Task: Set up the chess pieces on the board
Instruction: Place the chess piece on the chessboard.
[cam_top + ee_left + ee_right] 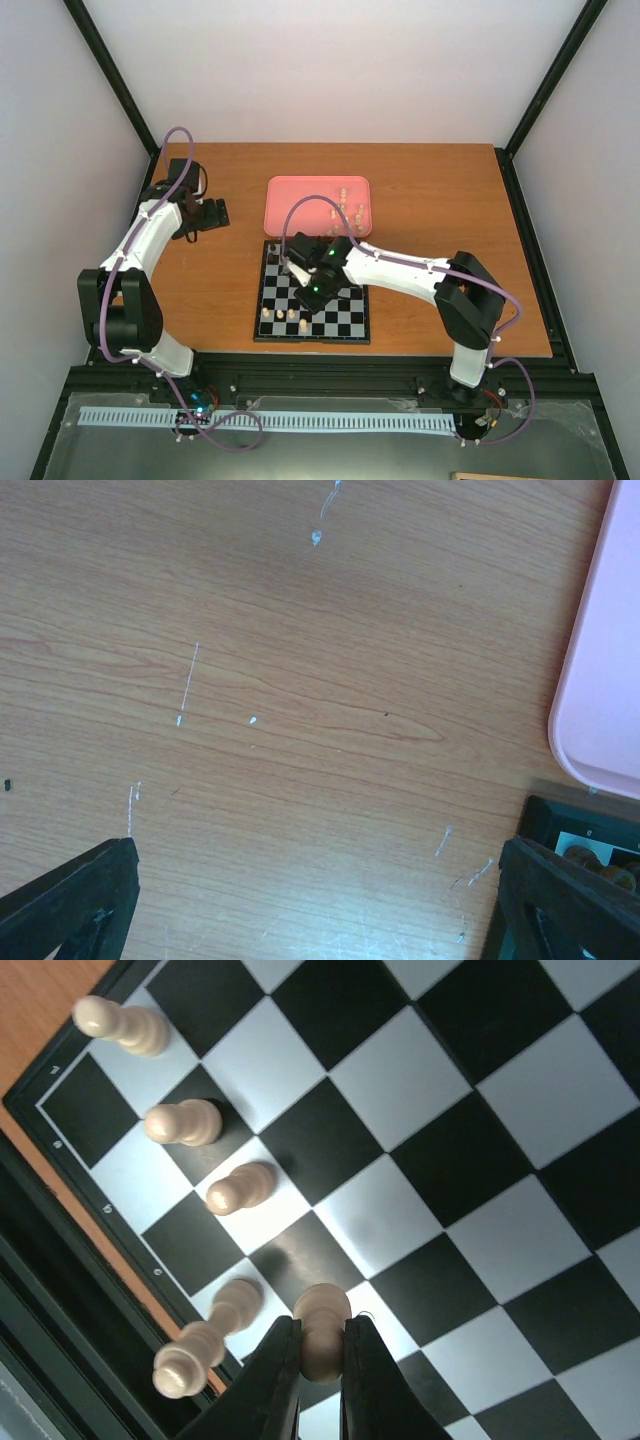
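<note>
So, board [340, 322]: lay flat on the table [205, 295], near its front edge, between the two arms and just in front of the pink tray [290, 195].
Right gripper [322, 1332]: was over the board's left part, jaws nearly closed and pinching one cream pawn [322, 1310] between the fingertips.
Held pawn: sat over the squares beside the board's border; whether it touched the board could not be told.
Chess pieces [183, 1122] on the board: several cream ones stood in a row along that same border, each on its own square, apart from one another.
Pieces on the tray [352, 208]: a few cream ones lay toward its right side.
Left gripper [318, 908]: hung over bare wood left of the tray, fingers [70, 900] spread as wide as they go, holding nothing.
Left wrist view: showed the tray's rim at right and a corner of the board below it.
</note>
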### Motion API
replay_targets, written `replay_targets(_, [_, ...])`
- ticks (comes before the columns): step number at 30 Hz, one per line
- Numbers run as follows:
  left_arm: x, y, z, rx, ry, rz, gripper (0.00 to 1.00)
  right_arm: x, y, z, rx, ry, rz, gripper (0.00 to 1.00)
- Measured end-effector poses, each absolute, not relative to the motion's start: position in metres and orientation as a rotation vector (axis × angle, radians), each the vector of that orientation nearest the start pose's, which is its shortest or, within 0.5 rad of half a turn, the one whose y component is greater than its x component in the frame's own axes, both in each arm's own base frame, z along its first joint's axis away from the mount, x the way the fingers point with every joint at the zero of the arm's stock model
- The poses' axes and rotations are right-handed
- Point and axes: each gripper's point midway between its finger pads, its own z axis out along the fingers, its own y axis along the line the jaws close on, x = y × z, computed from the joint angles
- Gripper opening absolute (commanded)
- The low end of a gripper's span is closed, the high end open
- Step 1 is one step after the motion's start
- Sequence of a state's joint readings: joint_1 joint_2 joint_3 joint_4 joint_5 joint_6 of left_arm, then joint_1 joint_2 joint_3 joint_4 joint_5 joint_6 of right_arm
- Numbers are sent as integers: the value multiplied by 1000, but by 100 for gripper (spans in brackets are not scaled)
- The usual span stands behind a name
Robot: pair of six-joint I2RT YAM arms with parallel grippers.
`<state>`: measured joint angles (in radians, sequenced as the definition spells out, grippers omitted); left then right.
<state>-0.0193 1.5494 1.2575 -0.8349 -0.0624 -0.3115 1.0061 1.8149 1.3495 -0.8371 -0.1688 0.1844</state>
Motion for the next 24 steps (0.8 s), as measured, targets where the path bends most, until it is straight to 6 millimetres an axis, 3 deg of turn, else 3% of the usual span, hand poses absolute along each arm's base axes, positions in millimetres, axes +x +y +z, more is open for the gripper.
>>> replay_targets(8, [372,4,143,-410,2662,-15,100,179,363,81,-1277,2688,446,3])
replay_targets(24, [372,4,143,-411,2661,-10,100,178,361,63,-1304,2734,405,3])
